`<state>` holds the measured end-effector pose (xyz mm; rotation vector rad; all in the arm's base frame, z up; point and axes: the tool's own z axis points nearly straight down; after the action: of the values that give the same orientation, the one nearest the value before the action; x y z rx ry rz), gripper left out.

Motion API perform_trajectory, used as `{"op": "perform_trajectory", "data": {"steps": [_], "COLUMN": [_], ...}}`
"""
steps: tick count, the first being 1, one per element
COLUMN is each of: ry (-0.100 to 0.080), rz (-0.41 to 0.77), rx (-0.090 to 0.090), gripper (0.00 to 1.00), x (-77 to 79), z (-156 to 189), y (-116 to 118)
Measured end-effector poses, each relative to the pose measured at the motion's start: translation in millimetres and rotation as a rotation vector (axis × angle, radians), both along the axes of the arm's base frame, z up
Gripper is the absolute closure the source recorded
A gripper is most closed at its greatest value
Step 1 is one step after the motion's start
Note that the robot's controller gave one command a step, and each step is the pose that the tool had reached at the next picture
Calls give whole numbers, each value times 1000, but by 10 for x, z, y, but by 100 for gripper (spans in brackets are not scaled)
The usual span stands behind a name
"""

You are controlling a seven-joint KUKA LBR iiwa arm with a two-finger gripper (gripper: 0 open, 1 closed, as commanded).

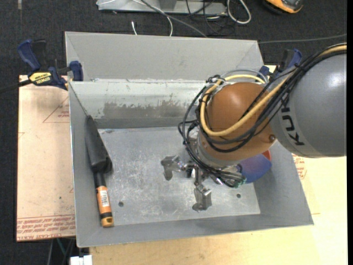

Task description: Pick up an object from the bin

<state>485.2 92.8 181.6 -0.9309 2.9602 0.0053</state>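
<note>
Two loose things counted in the grey metal bin (138, 112), plus my one arm reaching in from the right.

Item 1, count one: long slim tool (98, 164), black over its upper part and orange at the grip (103, 202), with a yellowish tip. It lies flat on the bin floor, just beside the left wall. Its long axis runs along that wall. The black end points toward the back wall, the orange end toward the near edge, leaning slightly to the right as it comes nearer. It is well apart from the gripper.

Item 2, count one: blue rounded thing (256, 169) with a bit of red-orange at its upper right. It sits at the right side of the floor, largely hidden under the arm, so I cannot tell its shape or which way it points.

Item 3, count one: two-finger gripper (185, 184), low over bare floor near the middle of the bin. Its fingers (168, 168) are spread apart, one to the left and one toward the near edge, and I see only bare metal between them. The blue thing is the nearer of the two items, to the gripper's right.

Fixed to the wrist: one orange domed cover (237, 112), looped with black and tan cables (199, 101).
</note>
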Motion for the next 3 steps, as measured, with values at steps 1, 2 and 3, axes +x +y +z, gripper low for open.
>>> {"op": "perform_trajectory", "data": {"steps": [1, 2, 3], "ry": [5, -3, -3], "rz": [-13, 372, 373], "rx": [1, -10, -10], "gripper": [0, 100, 100], "x": [16, 369, 369], "z": [-65, -238, -238], "y": [-19, -315, -313]}}
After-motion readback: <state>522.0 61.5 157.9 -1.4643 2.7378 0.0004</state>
